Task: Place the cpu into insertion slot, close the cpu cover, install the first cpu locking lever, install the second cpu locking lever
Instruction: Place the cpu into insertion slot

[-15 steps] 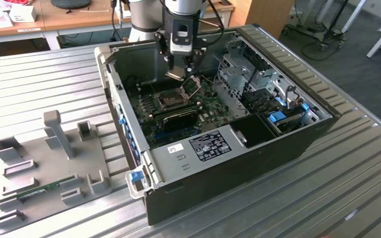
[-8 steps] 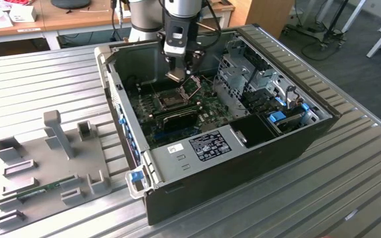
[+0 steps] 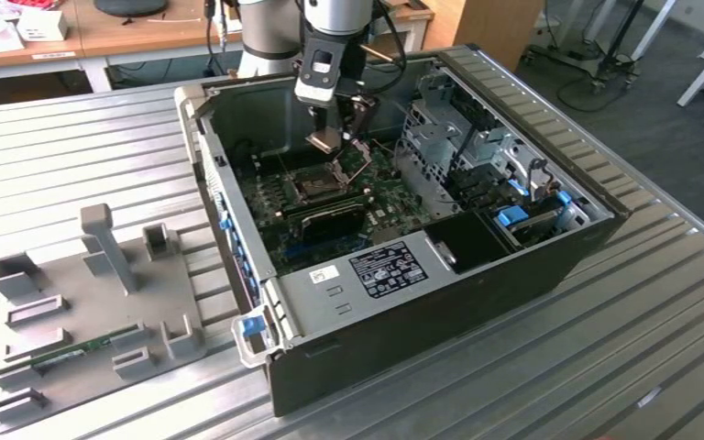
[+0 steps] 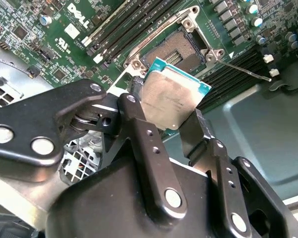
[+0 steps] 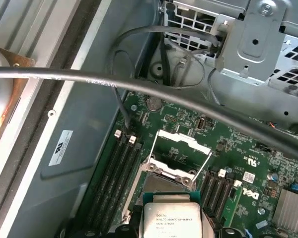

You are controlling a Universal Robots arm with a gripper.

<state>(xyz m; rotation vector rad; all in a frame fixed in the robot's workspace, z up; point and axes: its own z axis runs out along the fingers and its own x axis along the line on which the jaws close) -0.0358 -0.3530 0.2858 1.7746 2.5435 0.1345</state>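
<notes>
While the two black fingers [image 4: 144, 134] of the gripper [image 4: 170, 121] press against opposite edges of it, the cpu [image 4: 171, 96] hangs clear of the board. Its silvery top faces the second wrist view and a green border shows along its sides. Just below it lies the insertion slot [image 4: 178, 48], apart from the chip, its dark floor exposed inside the metal rim. The cpu cover [image 5: 183, 140] stands swung up from its hinge at one edge of the slot. Long black memory slots [image 5: 114, 178] run beside the socket on the green motherboard [image 3: 327, 225].

That board lines the floor of the open computer case [image 3: 365, 348], which rests on a ribbed metal table [image 3: 645, 348]. The case also holds a silver drive cage [image 3: 450, 137] toward the exterior view's right. A black cable [image 5: 139, 87] crosses the first wrist view above the board.

Right beside the case, on the exterior view's left, a grey fixture tray [image 3: 107, 302] sits on the table. A narrow green board [image 3: 77, 351] lies in one of its recesses.
</notes>
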